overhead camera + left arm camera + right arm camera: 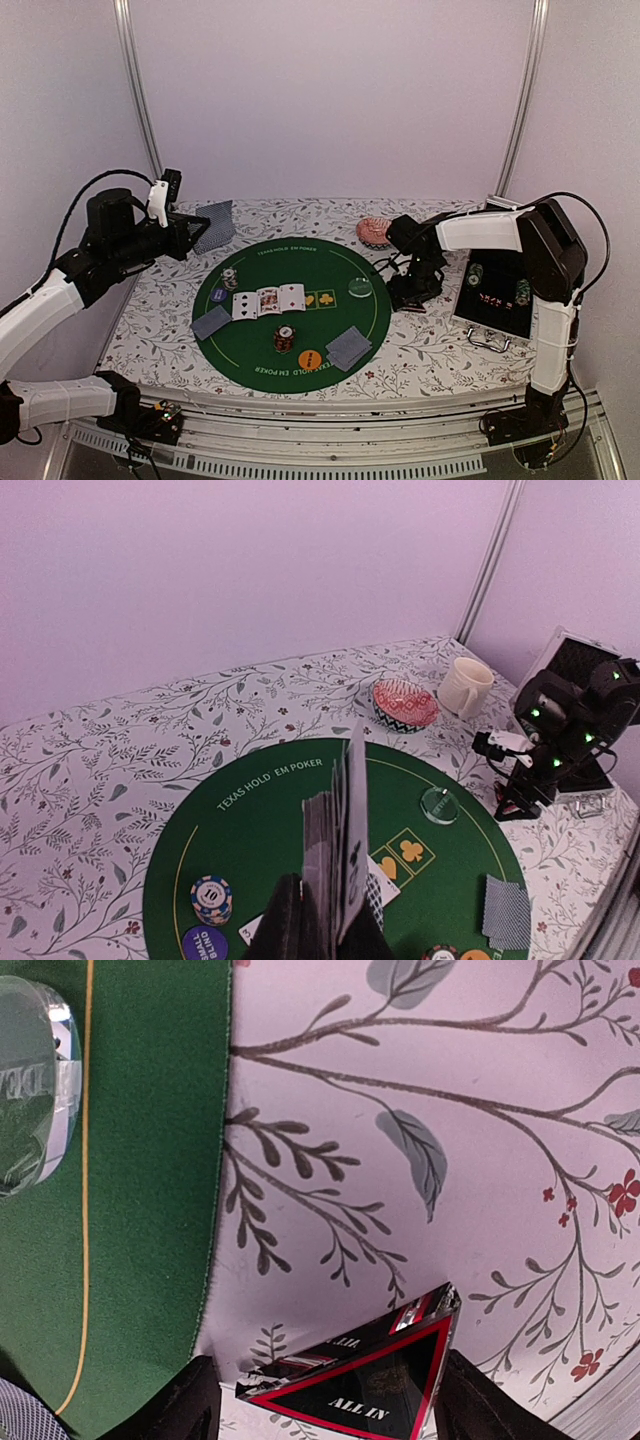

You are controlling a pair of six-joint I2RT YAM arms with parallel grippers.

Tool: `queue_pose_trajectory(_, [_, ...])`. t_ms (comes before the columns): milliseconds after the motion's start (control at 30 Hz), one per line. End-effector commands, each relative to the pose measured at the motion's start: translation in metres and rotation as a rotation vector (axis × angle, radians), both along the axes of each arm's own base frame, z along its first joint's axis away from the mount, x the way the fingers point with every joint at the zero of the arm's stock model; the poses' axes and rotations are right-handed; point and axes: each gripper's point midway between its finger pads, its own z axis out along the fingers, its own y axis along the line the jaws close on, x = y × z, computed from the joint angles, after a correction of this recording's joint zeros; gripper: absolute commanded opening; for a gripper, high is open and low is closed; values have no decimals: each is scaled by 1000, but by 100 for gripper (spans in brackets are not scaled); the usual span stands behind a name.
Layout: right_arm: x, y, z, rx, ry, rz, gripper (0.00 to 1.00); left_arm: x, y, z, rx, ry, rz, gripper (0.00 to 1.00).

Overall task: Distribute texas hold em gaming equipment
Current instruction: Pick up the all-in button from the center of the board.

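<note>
Now the left arm hangs raised with bent elbow, left fingers [288, 925] clenched on upright playing cards [345, 840]. Right arm bends downward; the triangular marker [370, 1392] sits between right fingers [185, 1405], grip unclear, on the surface [480, 1080].

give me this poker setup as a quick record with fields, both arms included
left gripper: shut on card deck, held up in the air
right gripper: straddles all-in marker, on the tablecloth beside the mat; grip unclear
on mat: row of face-up cards, two chip stacks, two face-down card piles
buttons: blue button, orange button, clear dealer button
off mat: patterned bowl, mug, black case
</note>
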Motion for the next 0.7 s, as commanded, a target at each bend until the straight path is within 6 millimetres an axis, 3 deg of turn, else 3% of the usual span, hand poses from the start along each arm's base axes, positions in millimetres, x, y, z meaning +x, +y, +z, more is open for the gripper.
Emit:
queue_pose_trajectory(0, [-10, -10, -17, -48, 49, -4, 73, 2, 3, 0, 2, -16, 7, 0])
queue_pose_trajectory(200, [-8, -10, -12, -47, 39, -9, 61, 2, 3, 0, 3, -15, 9, 0])
queue_pose_trajectory(467, [-2, -4, 14, -15, -11, -10, 58, 2, 3, 0, 4, -15, 10, 0])
queue_pose_trajectory(667, [-9, 26, 46, 35, -77, 77, 56, 3, 4, 0, 6, -17, 16, 0])
